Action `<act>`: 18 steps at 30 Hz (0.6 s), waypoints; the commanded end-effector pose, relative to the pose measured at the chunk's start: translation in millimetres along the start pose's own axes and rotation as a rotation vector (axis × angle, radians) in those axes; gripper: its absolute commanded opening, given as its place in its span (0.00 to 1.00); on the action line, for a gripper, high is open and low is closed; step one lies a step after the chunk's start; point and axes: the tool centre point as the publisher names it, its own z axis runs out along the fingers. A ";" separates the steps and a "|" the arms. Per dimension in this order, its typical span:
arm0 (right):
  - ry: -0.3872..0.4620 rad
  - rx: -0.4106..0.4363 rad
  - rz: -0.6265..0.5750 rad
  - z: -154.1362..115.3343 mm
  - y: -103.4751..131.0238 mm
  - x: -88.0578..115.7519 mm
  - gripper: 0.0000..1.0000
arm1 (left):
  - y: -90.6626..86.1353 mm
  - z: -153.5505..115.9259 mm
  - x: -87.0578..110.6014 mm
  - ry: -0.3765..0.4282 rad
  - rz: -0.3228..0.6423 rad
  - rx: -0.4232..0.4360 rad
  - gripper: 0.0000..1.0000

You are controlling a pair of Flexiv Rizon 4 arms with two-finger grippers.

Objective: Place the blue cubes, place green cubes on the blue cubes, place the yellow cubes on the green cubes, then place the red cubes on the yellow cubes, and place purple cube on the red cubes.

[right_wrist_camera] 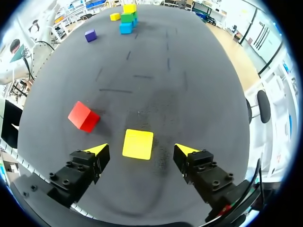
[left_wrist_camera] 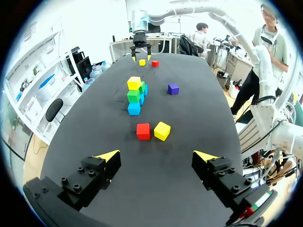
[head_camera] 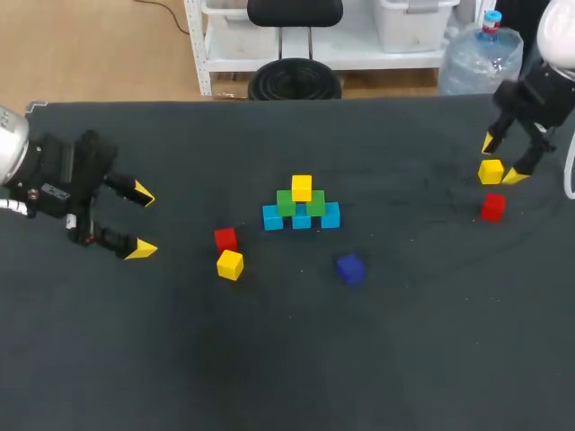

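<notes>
R end effector [right_wrist_camera: 140, 150] open astride yellow cube [right_wrist_camera: 138, 143].

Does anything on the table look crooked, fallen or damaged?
Nothing stands out. The blue cubes sit in a row, green cubes squarely on them, one yellow cube on top. No cube looks tipped or damaged.

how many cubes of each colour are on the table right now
blue cubes: 3
green cubes: 2
yellow cubes: 3
red cubes: 2
purple cube: 1
total: 11
</notes>
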 end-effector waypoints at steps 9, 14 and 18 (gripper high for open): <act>-0.011 -0.018 -0.001 7.9 -3.2 -2.1 0.68 | 1.1 0.7 1.0 -0.003 0.002 0.001 1.00; -0.016 -0.018 0.002 10.1 -0.7 -3.4 0.28 | 1.1 0.7 1.0 -0.003 0.002 0.001 1.00; -0.015 -0.013 0.005 10.8 1.4 -4.1 0.00 | 1.1 0.7 1.0 -0.003 0.002 0.001 1.00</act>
